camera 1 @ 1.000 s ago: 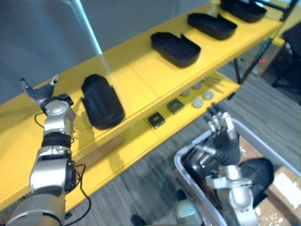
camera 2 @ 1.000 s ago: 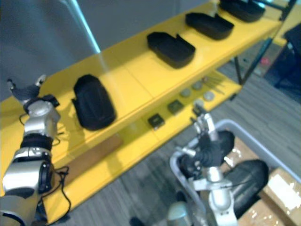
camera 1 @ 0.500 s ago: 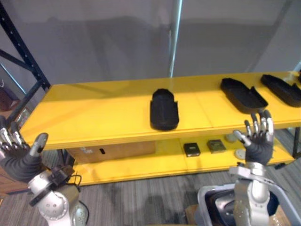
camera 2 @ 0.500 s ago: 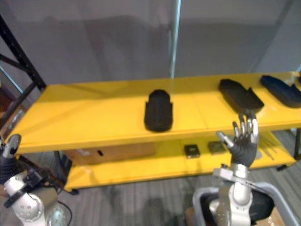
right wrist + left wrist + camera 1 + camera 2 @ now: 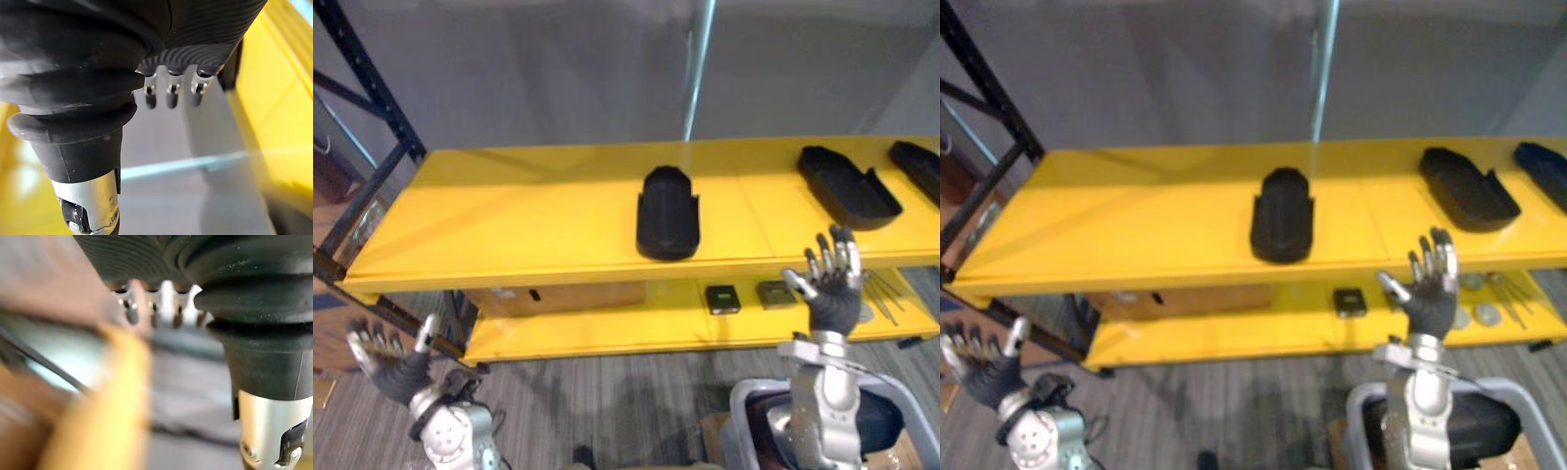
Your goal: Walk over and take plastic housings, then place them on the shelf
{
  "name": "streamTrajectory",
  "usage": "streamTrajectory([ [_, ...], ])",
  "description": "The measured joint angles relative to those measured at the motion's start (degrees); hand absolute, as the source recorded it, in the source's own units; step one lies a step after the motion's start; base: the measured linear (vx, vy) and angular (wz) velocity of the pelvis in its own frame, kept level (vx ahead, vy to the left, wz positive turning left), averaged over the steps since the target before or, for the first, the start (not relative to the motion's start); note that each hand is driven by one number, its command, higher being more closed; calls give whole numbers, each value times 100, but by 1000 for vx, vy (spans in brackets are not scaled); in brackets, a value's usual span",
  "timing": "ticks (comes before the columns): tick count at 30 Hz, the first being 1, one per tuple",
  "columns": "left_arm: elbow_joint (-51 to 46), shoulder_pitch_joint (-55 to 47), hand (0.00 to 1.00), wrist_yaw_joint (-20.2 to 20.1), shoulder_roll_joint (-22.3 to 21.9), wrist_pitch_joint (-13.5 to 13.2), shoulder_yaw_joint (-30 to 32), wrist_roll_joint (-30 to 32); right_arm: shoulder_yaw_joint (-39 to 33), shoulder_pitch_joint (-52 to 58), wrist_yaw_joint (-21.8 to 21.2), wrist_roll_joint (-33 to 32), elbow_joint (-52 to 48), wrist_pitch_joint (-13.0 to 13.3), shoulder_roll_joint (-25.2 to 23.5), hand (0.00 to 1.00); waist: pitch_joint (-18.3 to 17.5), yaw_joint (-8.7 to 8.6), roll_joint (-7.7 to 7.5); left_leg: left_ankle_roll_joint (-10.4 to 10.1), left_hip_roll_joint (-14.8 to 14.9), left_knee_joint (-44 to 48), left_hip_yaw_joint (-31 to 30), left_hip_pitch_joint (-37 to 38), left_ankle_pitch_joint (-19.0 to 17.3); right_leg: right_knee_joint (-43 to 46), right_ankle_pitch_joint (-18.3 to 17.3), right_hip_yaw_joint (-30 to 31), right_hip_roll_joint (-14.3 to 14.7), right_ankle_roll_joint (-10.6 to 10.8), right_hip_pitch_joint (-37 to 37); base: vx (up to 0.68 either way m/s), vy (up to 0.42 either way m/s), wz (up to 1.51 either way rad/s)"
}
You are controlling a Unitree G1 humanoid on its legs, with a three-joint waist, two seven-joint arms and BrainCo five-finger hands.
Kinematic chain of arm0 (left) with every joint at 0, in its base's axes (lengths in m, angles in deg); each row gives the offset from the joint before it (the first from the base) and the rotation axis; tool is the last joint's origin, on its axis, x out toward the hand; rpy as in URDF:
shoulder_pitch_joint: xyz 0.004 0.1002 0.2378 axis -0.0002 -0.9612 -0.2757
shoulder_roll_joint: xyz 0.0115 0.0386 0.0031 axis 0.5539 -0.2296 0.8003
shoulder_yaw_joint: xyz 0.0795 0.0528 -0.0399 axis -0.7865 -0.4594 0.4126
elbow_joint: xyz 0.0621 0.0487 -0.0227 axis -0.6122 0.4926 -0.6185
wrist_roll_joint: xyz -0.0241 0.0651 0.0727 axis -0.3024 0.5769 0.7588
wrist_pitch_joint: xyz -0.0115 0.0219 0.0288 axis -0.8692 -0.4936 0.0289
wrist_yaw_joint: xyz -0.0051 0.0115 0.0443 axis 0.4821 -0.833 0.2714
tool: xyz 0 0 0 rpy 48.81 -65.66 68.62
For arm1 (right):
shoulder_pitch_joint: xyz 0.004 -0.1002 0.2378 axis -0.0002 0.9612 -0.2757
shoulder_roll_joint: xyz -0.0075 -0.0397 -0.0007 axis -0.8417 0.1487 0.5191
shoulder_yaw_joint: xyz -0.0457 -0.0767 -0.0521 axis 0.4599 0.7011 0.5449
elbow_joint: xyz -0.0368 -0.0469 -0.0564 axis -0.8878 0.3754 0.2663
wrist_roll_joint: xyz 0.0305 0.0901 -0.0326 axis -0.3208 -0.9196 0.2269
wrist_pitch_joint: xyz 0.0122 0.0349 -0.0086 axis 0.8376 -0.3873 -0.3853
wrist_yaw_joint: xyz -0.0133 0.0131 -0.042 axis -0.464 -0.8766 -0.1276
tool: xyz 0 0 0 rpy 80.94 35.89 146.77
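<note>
On the yellow shelf [image 5: 538,211], upper deck, three black plastic housings already lie: centre housing [image 5: 668,212] near the front edge, second housing [image 5: 849,186] well to its right, third housing [image 5: 920,164] cut off by the frame edge. Lower deck [image 5: 607,328] holds small dark boxes [image 5: 722,299], discs and thin rods further right, and a cardboard box [image 5: 558,297] tucked at the left. Right hand [image 5: 830,294] is raised in front of the lower deck, fingers straight and spread, palm empty; the right wrist view agrees, fingers [image 5: 168,93] straight, nothing held. Left hand [image 5: 399,367] is low at the robot's left, off the shelf end, fingers spread too, empty. Grey bin [image 5: 737,409] sits bottom right beneath the right arm, with a dark housing [image 5: 1479,423] inside. Judgement: neither hand carries anything, so the step in hand is fetching the next housing from the bin. To do it well: lower the hands into the bin, take the housing by its long sides, lift it level and clear the bin rim. Then set it on bare yellow left of centre housing, apart from it and back from the front edge so it can't tip off.
</note>
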Motion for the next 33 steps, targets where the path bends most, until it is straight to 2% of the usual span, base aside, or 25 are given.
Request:
streamTrajectory([
  [3,503,-46,0,53,2,27,158,-99,189,-219,-128,151,189,-11,88,0,19,219,-67,10,-20,2,-48,-9,20,44,1,-38,-12,-3,9,49,8,15],
  [8,884,-82,0,-29,76,30,250,-43,350,-385,-266,196,252,-71,180,0,17,228,-63,22,-42,3,-88,2,26,167,1,-43,-63,-6,-2,12,13,4],
  [10,1265,-35,0,-321,71,102,225,47,361,-379,-465,138,251,-122,202,0,16,217,-60,41,-48,-1,-73,1,25,167,1,-20,-88,-6,-17,-41,17,-8],
  [11,1500,-18,0,-501,70,171,174,79,393,-351,-557,87,250,-157,214,100,13,214,-56,55,-50,-2,-53,0,18,167,0,-9,-93,-7,-28,-62,17,-9],
  [13,1800,-25,0,-758,68,271,56,76,500,-311,-697,85,248,-226,235,100,8,212,-48,60,-41,-3,28,-4,13,168,-20,18,-92,-34,-69,-62,12,-15],
  [18,2554,-222,0,-1309,81,289,-460,71,1043,45,-727,97,139,-274,281,100,-131,211,35,35,18,-7,146,-17,36,185,-59,203,-90,-76,-197,-32,12,-14],
  [23,3024,-237,0,-1564,153,325,-900,72,1519,271,-844,-35,124,-330,274,100,-166,214,29,12,61,-7,199,-12,23,166,-62,237,-42,-73,-199,10,0,-4],
  [27,3260,-201,0,-1652,296,435,-1229,-3,2217,338,-829,-30,264,-432,199,100,-158,218,41,-4,64,-7,209,-16,8,138,-72,259,-31,-74,-199,40,2,-2],
  [33,3595,-177,0,-1669,305,461,-1565,-148,2559,-45,-218,192,1346,-385,-218,100,-156,247,45,4,29,-7,122,-10,-10,144,-71,167,-32,-31,-150,60,-3,6],
])
